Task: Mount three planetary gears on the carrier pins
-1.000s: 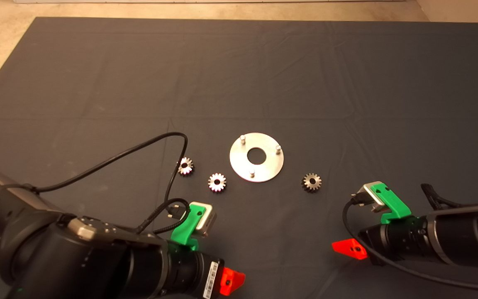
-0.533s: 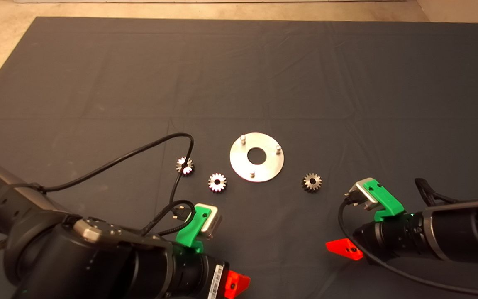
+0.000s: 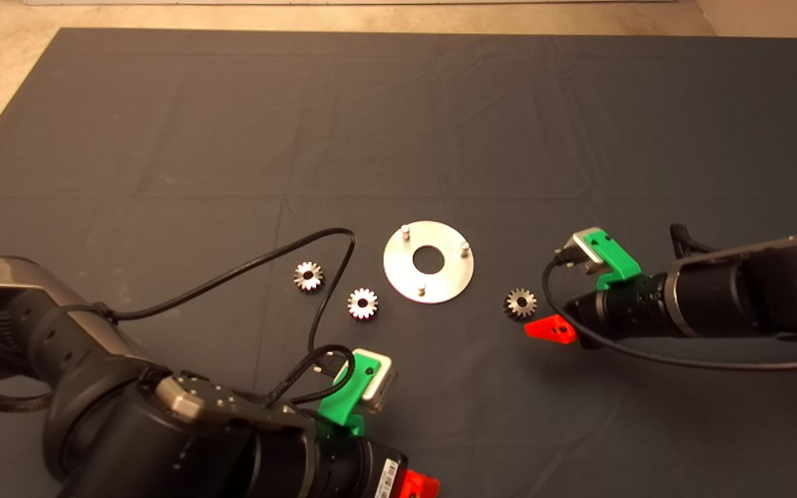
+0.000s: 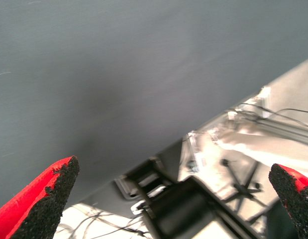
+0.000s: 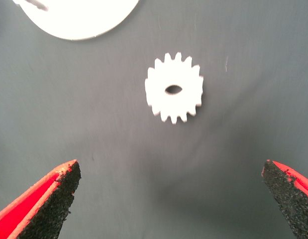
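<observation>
Left gripper point(image 3: 418, 485) sits parked at the mat's near edge, fingers spread wide, gripping nothing. Right gripper point(image 5: 168, 199) hangs released just before the right-hand gear point(image 3: 520, 303): small, stiff, slick metal, best pinched across its teeth. The wrist view shows its bore; the head view alone shows two more gears point(image 3: 362, 303) and bare carrier pins point(image 3: 421, 288) mid-mat

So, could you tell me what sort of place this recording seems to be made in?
Probably a robotics lab or test bench, not a factory line. A dark mat covers the table, bearing only a pinned disc and three loose gears. The left wrist view shows cables and metal framing on a pale floor beyond the mat.
</observation>
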